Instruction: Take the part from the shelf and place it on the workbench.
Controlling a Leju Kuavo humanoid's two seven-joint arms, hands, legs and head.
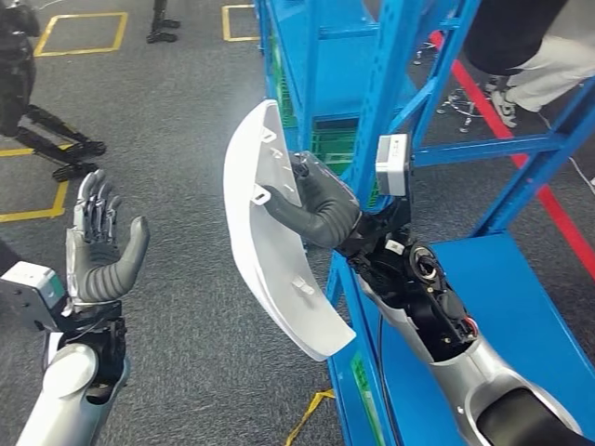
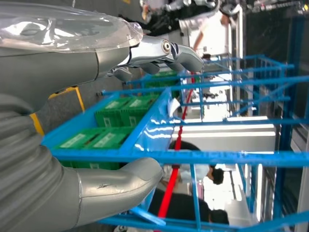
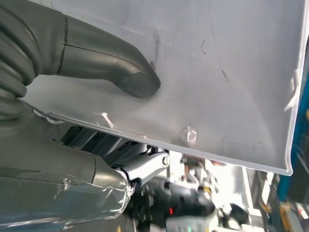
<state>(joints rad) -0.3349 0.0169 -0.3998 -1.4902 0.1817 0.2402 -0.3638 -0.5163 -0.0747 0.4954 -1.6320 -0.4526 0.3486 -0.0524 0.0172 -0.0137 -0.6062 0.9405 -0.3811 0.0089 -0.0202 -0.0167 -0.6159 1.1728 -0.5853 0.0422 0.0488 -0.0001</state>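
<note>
Right hand (image 1: 319,209) holding the white curved part (image 1: 270,251) in the air beside the blue shelf (image 1: 393,84).

Thumb (image 3: 120,72) pressed flat on the part's inner face, the darker fingers on the other side of its edge, so the shell is clamped between them; in the head view it stands nearly on edge, over the grey floor (image 1: 190,111), just left of the shelf's front upright and clear of the blue shelf board under the right arm. Left hand (image 1: 99,246) is raised, fingers pointing up and close together with nothing in it, well apart from the part. Green crates (image 2: 109,121) sit on the shelf. A person's legs show behind the shelf frame at upper right.
</note>
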